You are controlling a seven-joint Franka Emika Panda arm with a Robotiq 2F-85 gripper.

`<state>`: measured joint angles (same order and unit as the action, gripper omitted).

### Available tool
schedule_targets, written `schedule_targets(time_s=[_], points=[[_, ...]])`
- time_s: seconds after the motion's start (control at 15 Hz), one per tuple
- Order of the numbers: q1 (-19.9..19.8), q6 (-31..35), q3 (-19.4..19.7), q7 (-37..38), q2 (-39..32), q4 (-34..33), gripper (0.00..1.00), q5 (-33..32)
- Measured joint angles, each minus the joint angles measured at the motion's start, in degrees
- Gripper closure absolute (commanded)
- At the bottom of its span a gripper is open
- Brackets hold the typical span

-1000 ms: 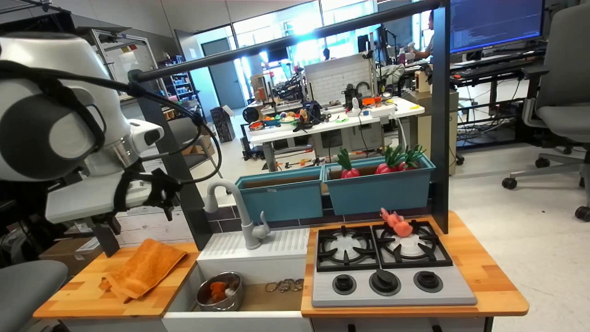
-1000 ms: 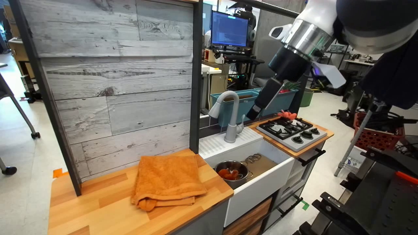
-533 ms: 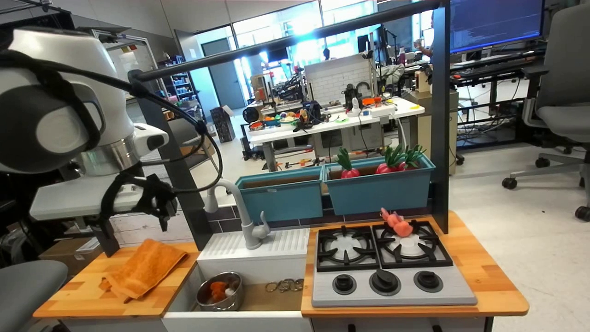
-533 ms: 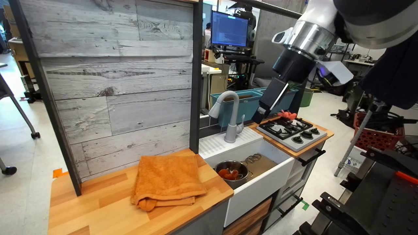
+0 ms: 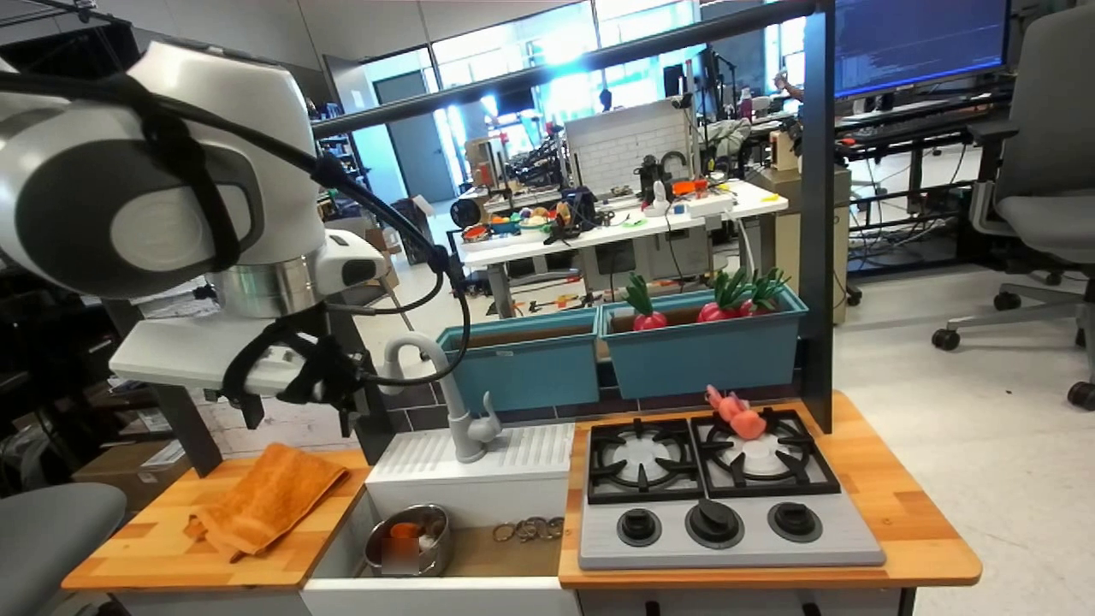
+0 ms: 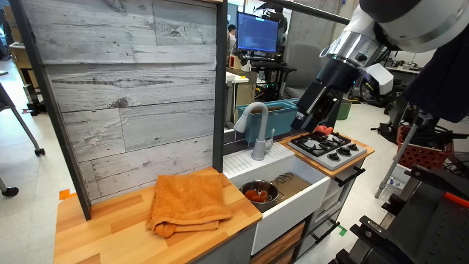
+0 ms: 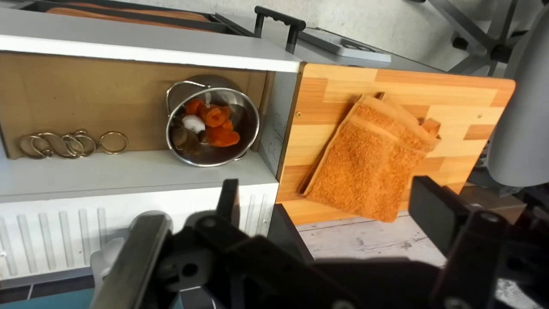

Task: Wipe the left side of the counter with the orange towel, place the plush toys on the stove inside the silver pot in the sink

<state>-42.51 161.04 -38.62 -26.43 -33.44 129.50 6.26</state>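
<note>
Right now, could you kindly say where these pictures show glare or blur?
In an exterior view, windows glare white and a blurry square covers part of the silver pot; in the wrist view, the gripper looks softer than the orange towel.

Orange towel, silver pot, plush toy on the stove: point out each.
Orange towel [image 7: 369,165], wrist view: middle of the cloth.
Silver pot [image 7: 245,121], wrist view: bare inner wall.
Plush toy [image 5: 741,417], in an exterior view: middle of body.

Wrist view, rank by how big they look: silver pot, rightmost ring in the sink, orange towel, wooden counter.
Wooden counter
Orange towel
Silver pot
Rightmost ring
No close calls; the towel covers some counter.
</note>
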Motion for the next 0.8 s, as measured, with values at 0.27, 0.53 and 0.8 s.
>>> schedule_targets(time_s=[0.27,0.53,0.8], points=[[1.76,0.01,0.53,0.01,0.05,0.07,0.0,0.08],[6.94,9.15,7.96,-0.34,0.24,-0.27,0.0,-0.21],[4.57,14.38,15.65,-0.09,0.03,-3.77,0.0,-0.2]])
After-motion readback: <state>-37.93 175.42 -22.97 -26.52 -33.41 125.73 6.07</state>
